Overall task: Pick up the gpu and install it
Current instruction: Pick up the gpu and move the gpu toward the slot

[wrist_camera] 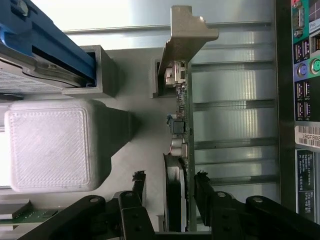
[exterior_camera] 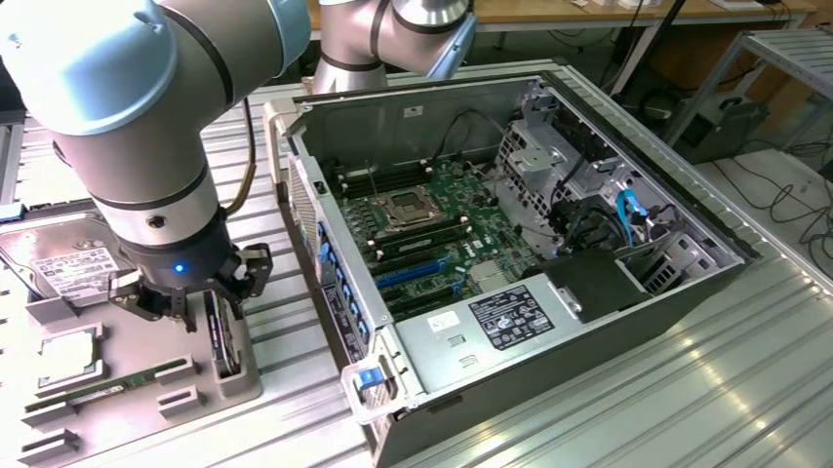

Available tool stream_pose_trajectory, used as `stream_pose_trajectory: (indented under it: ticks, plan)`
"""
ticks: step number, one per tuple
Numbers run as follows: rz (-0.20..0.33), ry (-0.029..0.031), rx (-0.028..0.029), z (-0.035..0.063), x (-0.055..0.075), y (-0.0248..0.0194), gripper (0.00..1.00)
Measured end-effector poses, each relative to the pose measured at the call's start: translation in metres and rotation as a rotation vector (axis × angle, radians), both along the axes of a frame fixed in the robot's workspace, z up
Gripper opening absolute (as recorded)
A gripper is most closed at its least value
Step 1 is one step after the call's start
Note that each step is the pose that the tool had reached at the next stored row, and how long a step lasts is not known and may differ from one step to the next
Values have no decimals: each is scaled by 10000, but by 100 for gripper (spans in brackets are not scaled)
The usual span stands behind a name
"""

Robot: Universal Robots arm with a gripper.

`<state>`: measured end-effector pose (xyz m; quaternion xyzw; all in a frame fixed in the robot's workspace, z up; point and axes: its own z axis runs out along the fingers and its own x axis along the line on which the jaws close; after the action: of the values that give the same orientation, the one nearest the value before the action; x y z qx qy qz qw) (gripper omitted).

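Note:
The gpu (wrist_camera: 178,135) stands on edge in a slot of the grey holder (exterior_camera: 241,375), with its green board, black cooler (wrist_camera: 172,200) and silver end bracket (wrist_camera: 186,30) seen edge-on. In the exterior view the gpu (exterior_camera: 229,343) sits just below my gripper (exterior_camera: 213,304), at the left of the computer case. My gripper (wrist_camera: 170,179) is open and straddles the card at the cooler end. One black fingertip (wrist_camera: 201,181) is almost against the board side. The other fingertip (wrist_camera: 138,180) stands a small gap off the cooler.
The open computer case (exterior_camera: 677,292) lies at the exterior view's right, motherboard (exterior_camera: 430,234) exposed. On the grey holder lie a hard drive (exterior_camera: 59,258), a processor (exterior_camera: 65,356) and a memory stick (exterior_camera: 111,385). The case's rear ports (wrist_camera: 305,75) are near the card.

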<state>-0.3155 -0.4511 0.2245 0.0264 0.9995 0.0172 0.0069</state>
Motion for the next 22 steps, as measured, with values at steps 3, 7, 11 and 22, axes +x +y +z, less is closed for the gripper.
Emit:
stream_pose_trajectory:
  ticks: [3,7,11,22]
  plan:
    - [0,-1,1,-1,0,0,51]
    - [0,-2,2,-1,0,0,51]
    - [0,-1,1,-1,0,0,51]
    - [0,-1,1,-4,0,0,36]
